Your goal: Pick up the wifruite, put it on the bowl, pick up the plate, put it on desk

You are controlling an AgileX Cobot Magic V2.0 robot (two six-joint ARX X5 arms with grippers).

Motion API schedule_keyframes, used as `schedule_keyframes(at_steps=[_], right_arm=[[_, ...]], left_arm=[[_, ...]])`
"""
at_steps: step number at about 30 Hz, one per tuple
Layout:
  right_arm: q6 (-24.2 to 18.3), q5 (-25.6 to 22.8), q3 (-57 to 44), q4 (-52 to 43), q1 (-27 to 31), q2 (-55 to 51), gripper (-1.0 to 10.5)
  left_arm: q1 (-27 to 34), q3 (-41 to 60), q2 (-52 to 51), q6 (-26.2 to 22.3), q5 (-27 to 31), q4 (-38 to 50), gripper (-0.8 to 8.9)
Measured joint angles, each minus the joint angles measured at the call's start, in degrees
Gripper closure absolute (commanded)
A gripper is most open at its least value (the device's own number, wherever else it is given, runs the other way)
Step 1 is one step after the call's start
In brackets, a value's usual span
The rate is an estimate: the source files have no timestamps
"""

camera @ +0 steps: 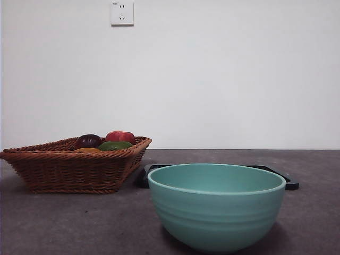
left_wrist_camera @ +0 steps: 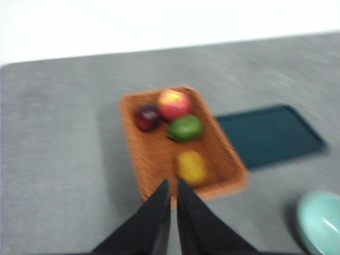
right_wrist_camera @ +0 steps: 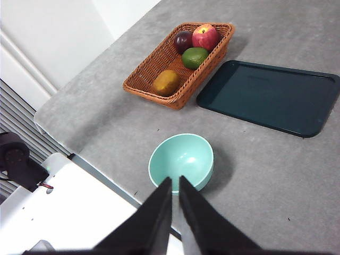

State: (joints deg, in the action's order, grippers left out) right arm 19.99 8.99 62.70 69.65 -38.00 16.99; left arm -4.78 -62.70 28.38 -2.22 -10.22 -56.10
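Observation:
The wifruite [left_wrist_camera: 191, 166] [right_wrist_camera: 166, 82], dull orange-brown, lies in the wicker basket [right_wrist_camera: 154, 64] at the end away from the other fruit; in the front view only its top [camera: 87, 150] shows over the rim. The mint-teal bowl [camera: 217, 204] [right_wrist_camera: 181, 159] stands empty on the desk [camera: 79, 223]. The plate [right_wrist_camera: 271, 95] [camera: 289, 184], a flat dark teal rectangular tray, lies beside the basket. My left gripper [left_wrist_camera: 172, 181] hangs shut high up, short of the basket. My right gripper [right_wrist_camera: 175, 179] hangs shut high over the bowl's edge. Neither gripper holds anything.
The basket [camera: 69, 170] also holds a green fruit [right_wrist_camera: 195, 57], a dark purple fruit [right_wrist_camera: 184, 40] and a red-yellow fruit [right_wrist_camera: 206, 36]. A white wall with a socket [camera: 121, 13] stands behind the desk. The desk's edge [right_wrist_camera: 106, 175] runs close to the bowl.

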Motion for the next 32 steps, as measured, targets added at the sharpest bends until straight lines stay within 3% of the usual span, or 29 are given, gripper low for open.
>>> schedule_keyframes(at_steps=[8, 16, 21, 32], right_arm=[[0.0, 0.0, 0.0, 0.0, 0.0, 0.0, 9.3], [0.0, 0.0, 0.0, 0.0, 0.0, 0.0, 9.3], [0.0, 0.0, 0.0, 0.0, 0.0, 0.0, 9.3], [0.0, 0.0, 0.0, 0.0, 0.0, 0.0, 9.3]], left_arm=[[3.3, 31.1, -6.8, 1.3, 2.8, 28.9, 7.95], [3.7, 52.9, -14.6, 3.2, 4.5, 51.6, 7.95], [4.2, 59.0, -18.1, 8.0, 10.8, 52.7, 7.95], [4.3, 60.8, -22.2, 9.0, 11.4, 51.0, 7.95]])
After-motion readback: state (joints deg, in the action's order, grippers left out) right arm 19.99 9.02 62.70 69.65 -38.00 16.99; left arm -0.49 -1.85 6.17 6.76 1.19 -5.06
